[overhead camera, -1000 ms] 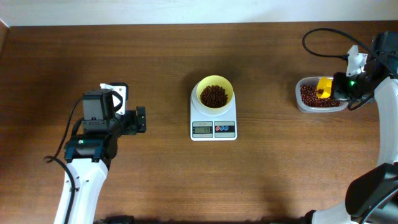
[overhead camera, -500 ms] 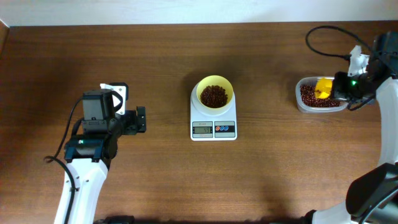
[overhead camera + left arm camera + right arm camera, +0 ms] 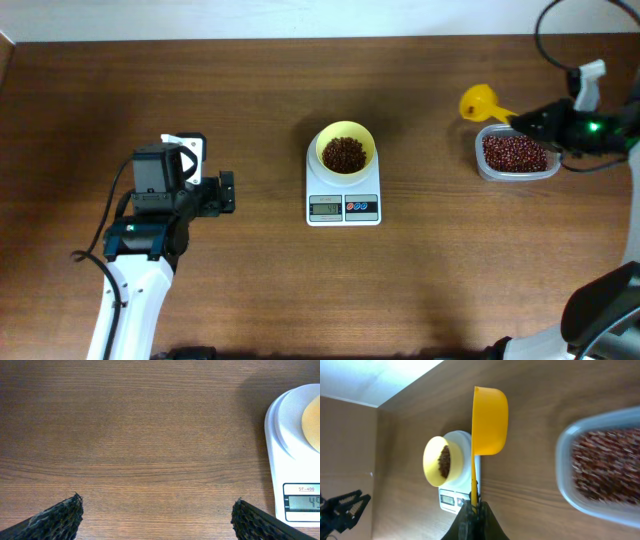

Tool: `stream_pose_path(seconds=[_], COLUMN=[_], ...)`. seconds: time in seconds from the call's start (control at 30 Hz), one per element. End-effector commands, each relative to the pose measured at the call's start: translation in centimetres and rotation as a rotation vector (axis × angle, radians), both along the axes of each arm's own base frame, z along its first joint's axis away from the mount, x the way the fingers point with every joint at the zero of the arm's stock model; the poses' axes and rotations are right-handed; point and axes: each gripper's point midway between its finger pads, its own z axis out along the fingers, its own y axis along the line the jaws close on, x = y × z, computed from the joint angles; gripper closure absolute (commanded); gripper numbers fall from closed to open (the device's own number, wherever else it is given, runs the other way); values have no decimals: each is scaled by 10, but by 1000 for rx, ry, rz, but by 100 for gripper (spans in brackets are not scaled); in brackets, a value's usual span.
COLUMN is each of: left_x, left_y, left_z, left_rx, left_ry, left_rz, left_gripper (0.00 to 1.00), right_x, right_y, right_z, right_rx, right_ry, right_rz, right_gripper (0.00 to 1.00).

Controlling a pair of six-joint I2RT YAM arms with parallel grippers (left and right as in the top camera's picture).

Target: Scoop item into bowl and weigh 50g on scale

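The scale (image 3: 292,455) bears the small print SF-400 just above its display (image 3: 303,503), as the left wrist view shows. The display reads 49, with the frame edge cutting the digits off. From overhead the display is too small to read

Likely a robotics lab. A left arm (image 3: 130,285) and right arm (image 3: 600,310) flank a wooden table (image 3: 300,290). A loose cable (image 3: 545,25) trails beside the left arm.

A brown wooden table (image 3: 250,290) fills most of the view. Towards its right end stands a clear plastic container (image 3: 481,157) — a yellow scoop (image 3: 477,101) just off its corner. A black cable (image 3: 545,25) loops behind.
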Motion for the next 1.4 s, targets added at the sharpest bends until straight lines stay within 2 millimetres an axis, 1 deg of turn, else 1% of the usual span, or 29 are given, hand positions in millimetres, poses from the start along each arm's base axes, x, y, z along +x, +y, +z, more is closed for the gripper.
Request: stream_pose_path(seconds=[0.0,0.03,0.07,0.1,0.2,0.27,0.33,0.4,0.57,0.6,0.67,0.77,0.87,0.93,1.0,1.07,1.1,1.13,1.17,1.2,1.27,1.33,1.37], left_x=[0,0,0,0,0,0,0,0,0,0,0,0,0,0,0,0,0,0,0,0,0,0,0], left_y=[3,3,3,3,3,3,3,3,3,3,3,3,3,3,3,3,3,3,3,3,3,3,3], left_z=[-2,-2,-2,-2,-2,-2,-2,-2,-2,-2,-2,-2,-2,-2,-2,-2,-2,-2,-2,-2,-2,-2,-2], left_rx=[13,13,13,13,13,13,13,13,13,13,13,13,13,13,13,13,13,13,13,13,13,13,13], left_ry=[7,7,7,7,7,7,7,7,7,7,7,7,7,7,7,7,7,7,7,7,7,7,7], left_rz=[0,0,0,0,0,0,0,0,0,0,0,0,0,0,0,0,0,0,0,0,0,0,0], left_gripper=[1,1,1,1,1,1,1,1,1,1,1,1,1,1,1,1,1,1,1,1,1,1,1], right_x=[19,30,36,45,51,53,52,52,59,61,62,66,69,68,66,57,50,46,46,47,46,39,34], right_y=[45,63,75,97,131,144,149,149,143,143,147,160,162,164,164,168,175,179,187,189,197,205,206], right_z=[29,37,43,53,67,73,73,74,71,67,63,66,61,60,56,48,41,35,32,26,12,-1,-12], right_rx=[66,91,105,135,177,220,245,245,213,211,211,205,159,109,86,50,19,-20,-75,-128,-226,-247,-253], right_ry=[-59,-81,-101,-130,-161,-146,-115,-118,-133,-125,-117,-154,-161,-214,-220,-213,-210,-209,-234,-239,-214,-182,-138], right_rz=[32,35,43,57,93,84,69,69,36,33,41,66,43,96,119,166,214,234,259,255,236,280,294], right_gripper=[96,96,96,96,96,96,96,96,96,96,96,96,96,96,96,96,96,96,96,96,96,96,96])
